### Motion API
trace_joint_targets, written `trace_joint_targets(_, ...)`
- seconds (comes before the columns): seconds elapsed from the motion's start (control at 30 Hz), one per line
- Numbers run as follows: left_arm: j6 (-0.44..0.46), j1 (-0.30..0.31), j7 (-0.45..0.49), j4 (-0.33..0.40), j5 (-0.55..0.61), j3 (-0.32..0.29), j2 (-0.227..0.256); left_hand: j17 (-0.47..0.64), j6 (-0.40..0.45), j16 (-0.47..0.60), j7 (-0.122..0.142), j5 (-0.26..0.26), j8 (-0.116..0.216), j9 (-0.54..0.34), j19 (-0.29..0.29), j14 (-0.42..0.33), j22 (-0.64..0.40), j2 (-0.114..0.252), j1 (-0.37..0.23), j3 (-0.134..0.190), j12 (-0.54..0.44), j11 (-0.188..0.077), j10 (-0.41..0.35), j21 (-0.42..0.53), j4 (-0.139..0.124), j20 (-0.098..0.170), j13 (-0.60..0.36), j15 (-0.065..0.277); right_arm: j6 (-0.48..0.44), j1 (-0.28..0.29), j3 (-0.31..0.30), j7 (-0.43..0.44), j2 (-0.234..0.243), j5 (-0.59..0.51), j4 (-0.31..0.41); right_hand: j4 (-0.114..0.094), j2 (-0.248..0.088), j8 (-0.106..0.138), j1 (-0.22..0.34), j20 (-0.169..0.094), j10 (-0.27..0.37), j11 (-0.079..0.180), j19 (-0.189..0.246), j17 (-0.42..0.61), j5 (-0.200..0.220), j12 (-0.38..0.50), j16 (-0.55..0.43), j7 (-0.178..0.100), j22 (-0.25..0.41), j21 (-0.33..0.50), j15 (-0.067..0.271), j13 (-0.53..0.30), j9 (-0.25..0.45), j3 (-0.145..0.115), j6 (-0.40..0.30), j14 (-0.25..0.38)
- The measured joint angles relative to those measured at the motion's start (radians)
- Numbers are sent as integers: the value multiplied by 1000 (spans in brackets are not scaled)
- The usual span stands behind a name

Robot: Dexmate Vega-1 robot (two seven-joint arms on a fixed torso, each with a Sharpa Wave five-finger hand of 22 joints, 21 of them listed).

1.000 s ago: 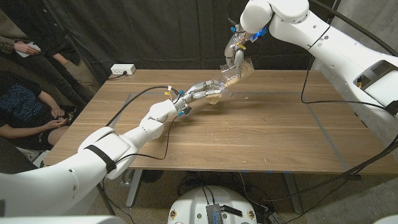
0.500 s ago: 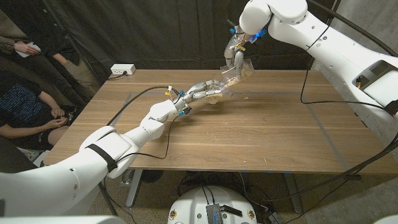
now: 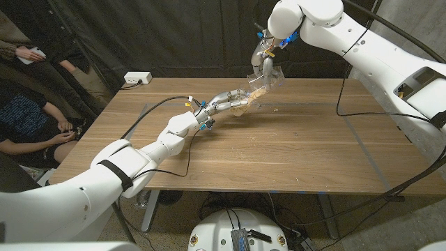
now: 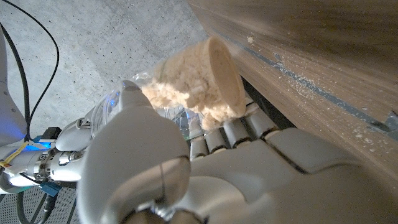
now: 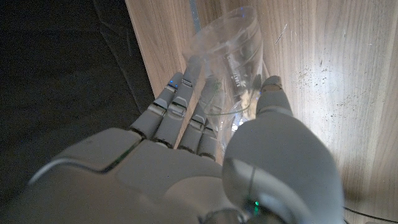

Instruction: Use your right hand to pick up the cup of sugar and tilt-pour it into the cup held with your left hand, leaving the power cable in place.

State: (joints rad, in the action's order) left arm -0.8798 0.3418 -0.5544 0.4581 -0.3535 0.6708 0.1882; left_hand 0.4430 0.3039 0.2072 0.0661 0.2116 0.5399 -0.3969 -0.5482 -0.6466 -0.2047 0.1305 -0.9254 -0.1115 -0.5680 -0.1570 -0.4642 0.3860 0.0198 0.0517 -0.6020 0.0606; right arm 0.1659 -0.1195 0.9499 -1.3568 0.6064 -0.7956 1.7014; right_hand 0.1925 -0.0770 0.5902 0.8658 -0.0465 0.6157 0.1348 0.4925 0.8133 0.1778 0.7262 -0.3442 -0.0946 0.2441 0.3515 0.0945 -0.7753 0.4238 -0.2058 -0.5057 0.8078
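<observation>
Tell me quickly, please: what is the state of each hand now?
Left hand: holding the cup with sugar in it.
Right hand: holding a clear plastic cup, tilted over the left one.

You face a wooden table (image 3: 293,150), black curtain (image 3: 174,35) behind it, grey wall (image 3: 418,28) at your right, white power strip (image 3: 137,79) on the far left corner, seated people (image 3: 28,118) at left.
</observation>
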Motion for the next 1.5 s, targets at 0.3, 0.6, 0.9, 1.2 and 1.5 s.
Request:
trace_joint_targets(0.3, -3, -3, 0, -9, 0, -1, -4, 0, 0, 0, 0, 0, 0, 0, 0, 0, 0, 0, 0, 0, 0, -2, 2, 0, 0, 0, 0, 0, 2, -2, 2, 0, -3, 0, -3, 3, 0, -1, 0, 0, 4, 3, 0, 5, 0, -3, -4, 5, 0, 5, 0, 0, 1, -3, -5, 0)
trace_joint_targets(0.6, -6, -6, 1, -20, 0, -2, -10, 0, 0, 0, 0, 0, 4, 0, 0, 0, 0, 0, 0, 2, 0, -4, 0, 0, 2, 0, 0, 0, -6, -2, 1, 5, -4, 1, -3, 3, 0, 2, 0, 0, 5, 5, 0, 9, 0, -4, -4, 5, 5, 5, 0, -1, 1, -3, -5, 0)
trace_joint_targets(0.9, -9, -7, 7, -32, 0, -4, -15, 5, 0, 0, 0, 0, 4, 3, 0, -9, 0, 0, 0, 3, 0, -4, 0, 0, 3, 0, 1, 2, -32, -1, -12, 15, -3, 0, 3, 3, 6, 2, 6, 0, 12, 1, 0, 14, -1, -7, -4, 5, 5, 5, 0, -4, 1, -3, -5, 0)
trace_joint_targets(1.2, -11, -7, 11, -39, -2, -7, -17, 5, 4, 0, 4, -3, 4, 3, 0, -9, 0, 0, 0, 3, 1, -4, 0, 0, 3, 0, 1, 2, -61, -4, -25, 17, -2, 0, 6, 3, 8, 2, 8, 0, 12, 1, 0, 14, -1, -8, -4, 4, 5, 5, 0, -6, 1, -3, -7, 0)
trace_joint_targets(1.5, -13, -6, 9, -40, -12, -16, -17, 5, 5, 0, 5, -3, 8, 3, 0, -9, 0, 2, -2, 3, -2, -4, 0, 8, 3, 0, 5, 2, -136, -4, -49, 24, 6, 18, 16, 3, 8, 1, 8, 0, 12, 1, 0, 18, 0, -8, -4, 1, 5, 5, 0, -2, 0, -3, -9, 0)
